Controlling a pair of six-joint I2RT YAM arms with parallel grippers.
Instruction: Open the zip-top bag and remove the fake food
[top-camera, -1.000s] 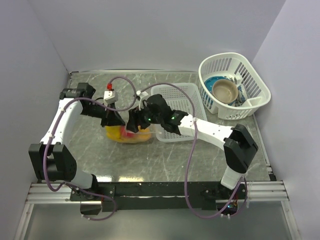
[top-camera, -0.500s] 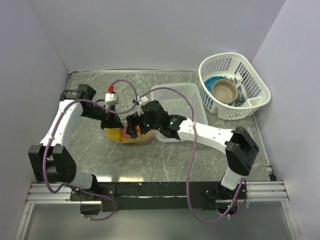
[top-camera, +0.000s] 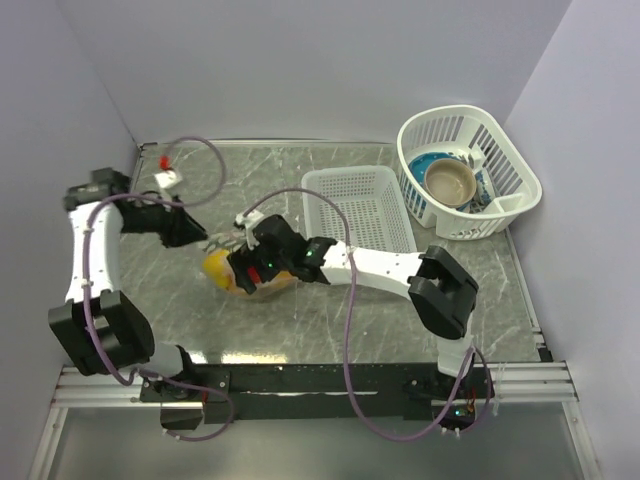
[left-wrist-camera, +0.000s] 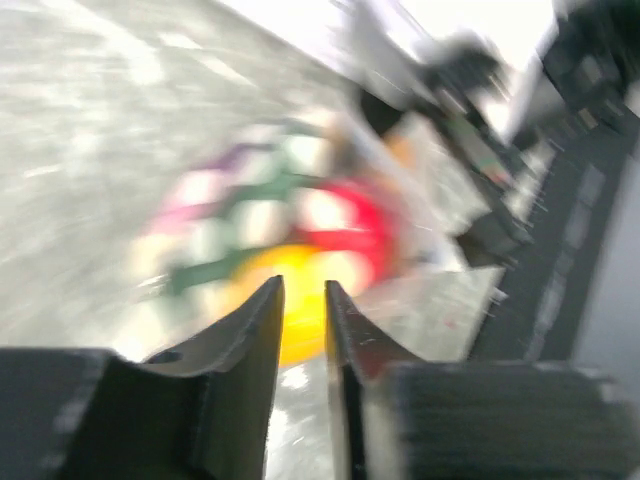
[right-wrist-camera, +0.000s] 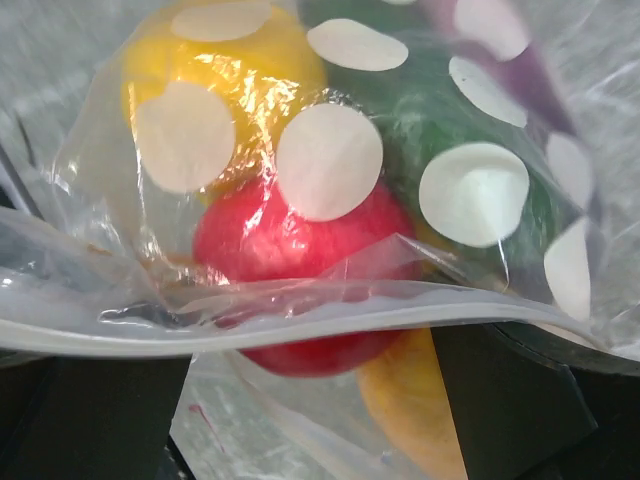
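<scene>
The zip-top bag (top-camera: 232, 275) lies on the table left of centre, holding the fake food. In the right wrist view the dotted bag (right-wrist-camera: 330, 160) fills the frame, with its white zip strip (right-wrist-camera: 300, 322) crossing in front of a red fruit (right-wrist-camera: 290, 240), a yellow one (right-wrist-camera: 230, 70), a green one (right-wrist-camera: 430, 130) and an orange one (right-wrist-camera: 410, 400). My right gripper (top-camera: 256, 270) is on the bag, jaws wide apart (right-wrist-camera: 300, 420) either side of it. My left gripper (top-camera: 198, 234) is a little left of the bag and apart from it; its jaws (left-wrist-camera: 303, 300) are nearly together and empty.
A flat white lattice basket (top-camera: 365, 205) sits right of the bag. A round white basket (top-camera: 505, 150) with a bowl (top-camera: 450, 180) and dishes stands at the back right. Walls close in the left, back and right sides.
My left arm has swung away to the left, off the bag. The bag and my right gripper have shifted left. The left wrist view is blurred by motion.
</scene>
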